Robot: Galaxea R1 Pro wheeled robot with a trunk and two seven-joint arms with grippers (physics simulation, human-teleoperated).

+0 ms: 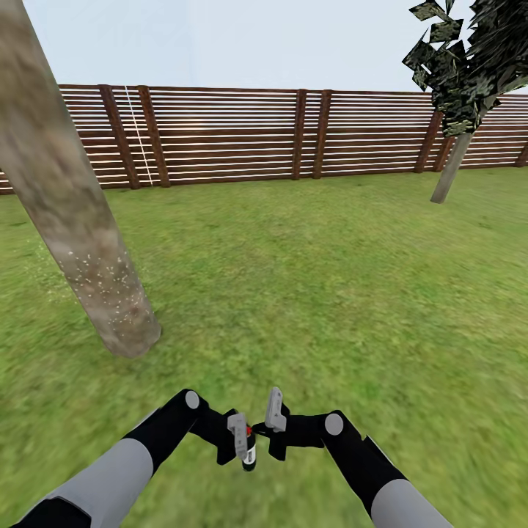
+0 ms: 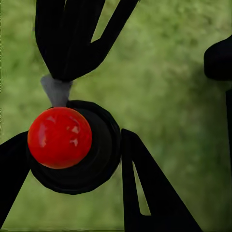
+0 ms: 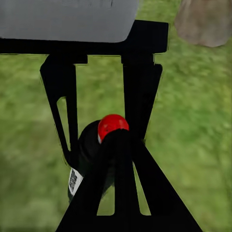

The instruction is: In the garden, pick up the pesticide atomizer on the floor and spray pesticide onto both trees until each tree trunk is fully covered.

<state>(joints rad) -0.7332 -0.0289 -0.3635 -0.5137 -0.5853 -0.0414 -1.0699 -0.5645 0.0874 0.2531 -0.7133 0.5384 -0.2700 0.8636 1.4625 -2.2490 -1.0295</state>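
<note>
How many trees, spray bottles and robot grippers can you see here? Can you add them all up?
Trees: 2, the near tree trunk and the far tree by the fence.
Pesticide atomizer: 1, the dark bottle with a red top.
Grippers: 2, the left gripper and the right gripper.
Total: 5

A brown slatted wooden fence (image 1: 235, 136) with darker upright posts spans the far edge of the lawn. A thin pale line (image 1: 139, 136) runs down its left section. Above it, pale blue sky (image 1: 242, 40).
</note>
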